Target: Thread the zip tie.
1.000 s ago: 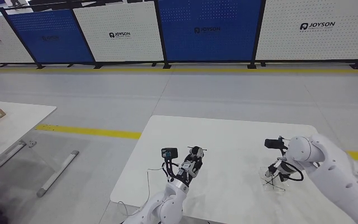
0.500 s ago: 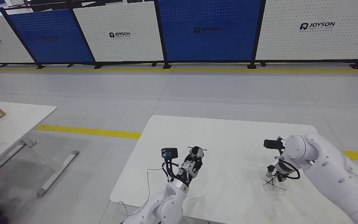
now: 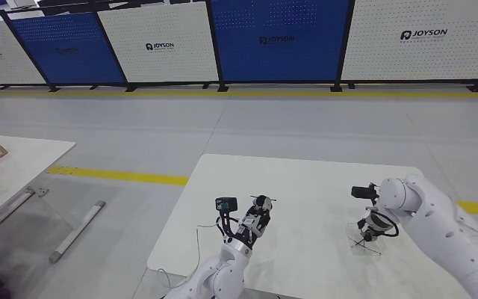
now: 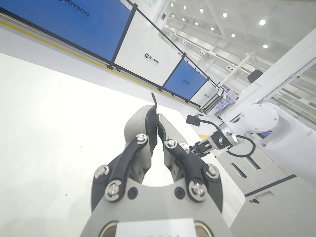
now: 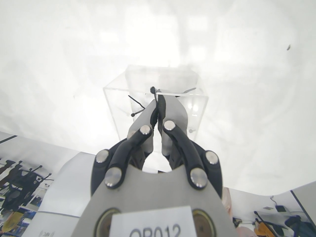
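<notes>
Left gripper [image 4: 157, 114], raised above the white table [image 4: 49, 99], has its fingers pressed together on a black zip tie [image 4: 154, 100]. The strap's long axis runs crosswise to the fingers, and its ends stick out to either side of the fingertips.

Farther along the table, the right gripper [image 5: 158, 104] is likewise pinched closed, on a second zip tie [image 5: 153, 90]. This strap lies along the fingers. Its small knobbed head sits just beyond the fingertips and points away from the wrist, toward the mouth of a clear box [image 5: 113, 109] directly ahead of the gripper. Inside that box, to one side of the fingers, lies a loose tie [image 5: 136, 105], slanted (whether it touches the box wall cannot be told).

The two grippers are well apart, each with its own strap.

Compared with the top view of a second ago, the right arm has edged slightly toward the left arm, its gripper staying at the box. The left arm and its strap are where they were.
</notes>
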You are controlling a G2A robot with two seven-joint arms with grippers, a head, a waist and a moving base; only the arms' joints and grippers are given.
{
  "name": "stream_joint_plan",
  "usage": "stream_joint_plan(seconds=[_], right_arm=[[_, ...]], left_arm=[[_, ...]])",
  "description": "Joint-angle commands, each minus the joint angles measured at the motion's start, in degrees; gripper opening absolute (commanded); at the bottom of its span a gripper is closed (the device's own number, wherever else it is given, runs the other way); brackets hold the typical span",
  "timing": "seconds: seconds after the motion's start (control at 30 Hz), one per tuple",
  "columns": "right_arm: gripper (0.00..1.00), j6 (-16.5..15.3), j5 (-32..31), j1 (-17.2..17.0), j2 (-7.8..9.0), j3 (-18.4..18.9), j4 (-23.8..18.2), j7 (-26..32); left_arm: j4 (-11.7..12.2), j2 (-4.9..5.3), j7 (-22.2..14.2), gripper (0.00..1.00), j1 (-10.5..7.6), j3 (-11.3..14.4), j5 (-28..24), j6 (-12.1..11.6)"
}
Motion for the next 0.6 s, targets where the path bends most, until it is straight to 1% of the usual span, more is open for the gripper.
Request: stream_joint_plan(seconds=[0.0, 0.17, 0.3, 0.43, 0.53, 0.57], right_arm=[[0.0, -0.1, 0.0, 0.2, -0.18, 0.0, 0.3, 0.0], [0.0, 0.2, -1.1, 0.0, -0.09, 0.7, -0.7, -0.4], [0.0, 1.2, -1.9, -1.2, 0.99, 2.8, -3.6, -2.1], [0.0, 2.0, -2.1, -4.0, 3.32, 6.9, -8.7, -4.0], [0.0, 2.6, -2.8, -7.7, 5.72, 11.2, -14.5, -6.3], [0.0, 2.9, -3.2, -9.5, 6.78, 13.2, -17.1, -6.9]], left_arm=[[0.0, 0.0, 0.0, 0.0, 0.0, 0.0, 0.0, 0.0], [0.0, 0.0, 0.0, 0.0, 0.0, 0.0, 0.0, 0.0], [0.0, 0.0, 0.0, 0.0, 0.0, 0.0, 0.0, 0.0], [0.0, 0.0, 0.0, 0.0, 0.0, 0.0, 0.0, 0.0], [0.0, 0.0, 0.0, 0.0, 0.0, 0.0, 0.0, 0.0], [0.0, 0.0, 0.0, 0.0, 0.0, 0.0, 0.0, 0.0]])
